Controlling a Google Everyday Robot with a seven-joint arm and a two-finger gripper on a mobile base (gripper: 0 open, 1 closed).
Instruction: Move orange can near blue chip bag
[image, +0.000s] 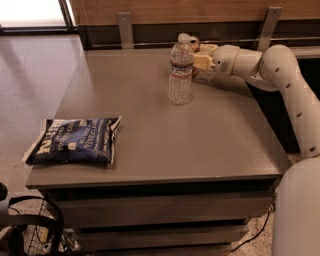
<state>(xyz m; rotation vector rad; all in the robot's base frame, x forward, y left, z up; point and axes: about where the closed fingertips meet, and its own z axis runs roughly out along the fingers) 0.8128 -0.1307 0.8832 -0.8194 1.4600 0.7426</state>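
Note:
The blue chip bag (75, 140) lies flat at the front left corner of the grey table (200, 145). The orange can (194, 43) stands at the far edge of the table, mostly hidden behind a clear water bottle (180, 71); only a bit of its top shows. My gripper (201, 54) reaches in from the right along the far edge and sits right at the can, just behind and to the right of the bottle. Whether it touches the can is hidden.
The white arm (280, 75) stretches over the table's right side. A wooden wall panel with metal brackets (125, 27) runs behind the table. A wire basket (35, 235) stands on the floor at the front left.

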